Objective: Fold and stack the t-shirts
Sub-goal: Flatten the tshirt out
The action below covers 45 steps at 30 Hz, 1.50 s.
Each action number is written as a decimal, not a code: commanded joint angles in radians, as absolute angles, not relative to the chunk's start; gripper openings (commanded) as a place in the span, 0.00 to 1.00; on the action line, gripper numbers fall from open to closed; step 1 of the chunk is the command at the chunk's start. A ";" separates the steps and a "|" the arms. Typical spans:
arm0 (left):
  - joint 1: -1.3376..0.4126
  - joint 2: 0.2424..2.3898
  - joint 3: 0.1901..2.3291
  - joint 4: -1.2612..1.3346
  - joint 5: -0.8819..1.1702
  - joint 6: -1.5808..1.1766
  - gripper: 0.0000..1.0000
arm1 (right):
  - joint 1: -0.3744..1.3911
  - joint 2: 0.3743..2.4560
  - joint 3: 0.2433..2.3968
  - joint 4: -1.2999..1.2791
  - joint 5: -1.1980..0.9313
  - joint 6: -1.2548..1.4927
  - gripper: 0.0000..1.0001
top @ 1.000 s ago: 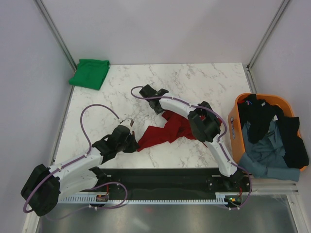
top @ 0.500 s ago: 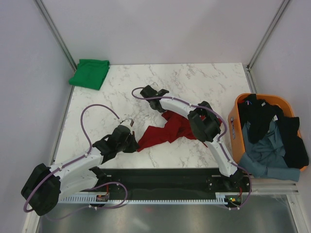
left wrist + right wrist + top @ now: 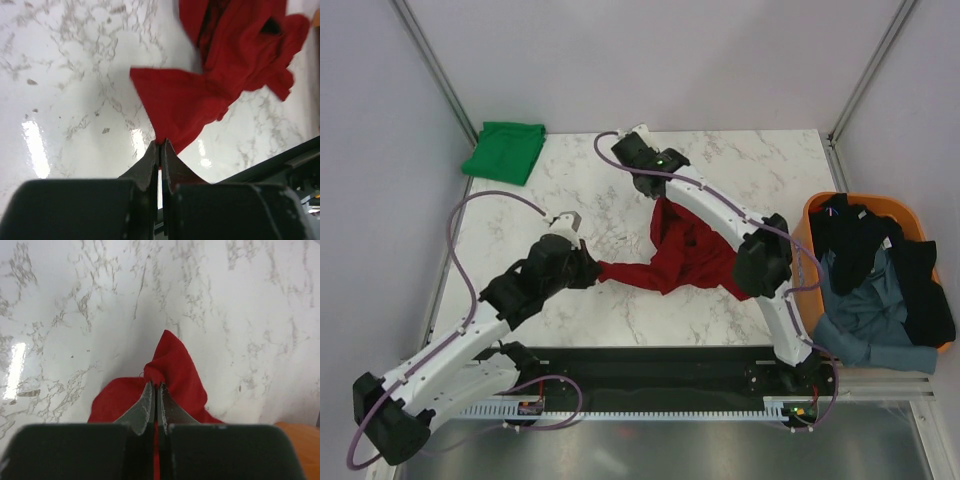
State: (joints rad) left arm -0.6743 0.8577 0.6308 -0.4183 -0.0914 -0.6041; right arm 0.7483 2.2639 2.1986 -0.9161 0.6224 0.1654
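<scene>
Top view: one dark red t-shirt [image 3: 690, 255] lies crumpled on the marble table [image 3: 760, 160], just left of the orange basket [image 3: 808, 235]. One green t-shirt [image 3: 505, 150] lies folded well left of the basket, farther back. Inside the basket are black garments [image 3: 850, 240], too tangled to count, and one grey-blue garment [image 3: 865, 310]. The left gripper [image 3: 592, 270] and right gripper [image 3: 655, 195] both meet the red cloth, their tips hidden.

Left wrist view: its fingers [image 3: 150, 162] are clenched on a red corner.

Right wrist view: its fingers [image 3: 146, 402] pinch a bunched red fold, and the basket is cut off at the lower right.
</scene>
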 commanded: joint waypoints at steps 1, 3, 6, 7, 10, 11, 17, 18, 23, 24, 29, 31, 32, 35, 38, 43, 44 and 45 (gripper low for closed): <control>-0.666 0.793 0.764 -0.570 -0.192 -0.539 0.02 | 0.720 2.088 2.260 -0.968 0.597 0.189 0.00; -0.664 0.755 0.801 -0.635 -0.219 -0.517 0.02 | 0.697 2.053 2.257 -0.986 0.575 0.207 0.00; -0.660 0.704 0.882 -0.736 -0.276 -0.499 0.02 | 0.667 1.979 2.237 -1.005 0.540 0.236 0.00; -0.660 0.687 0.925 -0.764 -0.290 -0.492 0.02 | 0.664 1.938 2.214 -1.020 0.532 0.242 0.00; -0.660 0.629 0.982 -0.830 -0.324 -0.486 0.02 | 0.660 1.838 2.122 -1.020 0.479 0.288 0.00; -0.660 0.617 0.983 -0.836 -0.325 -0.485 0.02 | 0.660 1.813 2.036 -1.019 0.456 0.302 0.00; -0.663 0.566 0.899 -0.874 -0.288 -0.534 0.02 | 0.655 1.609 1.525 -0.953 0.489 0.514 0.00; -0.663 0.552 0.902 -0.874 -0.288 -0.532 0.02 | 0.626 1.579 1.463 -0.934 0.500 0.535 0.00; -0.661 0.541 1.032 -0.893 -0.376 -0.485 0.02 | 0.467 1.442 1.292 -0.868 0.407 0.517 0.00; -0.661 0.551 1.069 -0.916 -0.400 -0.459 0.02 | 0.439 1.431 1.307 -0.885 0.405 0.506 0.00; -0.661 0.610 1.343 -0.943 -0.485 -0.370 0.02 | 0.408 1.382 1.508 -0.980 0.411 0.472 0.00; -0.663 0.632 1.472 -0.942 -0.521 -0.331 0.02 | 0.406 1.359 1.602 -1.029 0.413 0.471 0.00; -0.663 0.640 1.517 -0.942 -0.532 -0.321 0.02 | 0.405 1.356 1.633 -1.048 0.411 0.469 0.00; -0.663 0.684 1.706 -0.939 -0.552 -0.268 0.02 | 0.403 1.330 1.746 -1.126 0.411 0.474 0.00; -0.663 0.686 1.756 -0.934 -0.537 -0.245 0.02 | 0.405 1.278 1.712 -1.140 0.413 0.492 0.00; -0.663 0.623 1.541 -0.928 -0.497 -0.279 0.02 | 0.403 1.161 1.343 -0.994 0.324 0.532 0.00; -0.663 0.585 1.492 -0.925 -0.491 -0.293 0.02 | 0.403 1.155 1.292 -0.973 0.315 0.535 0.01; -0.663 0.568 1.388 -0.923 -0.482 -0.334 0.02 | 0.403 1.154 1.248 -0.939 0.313 0.538 0.00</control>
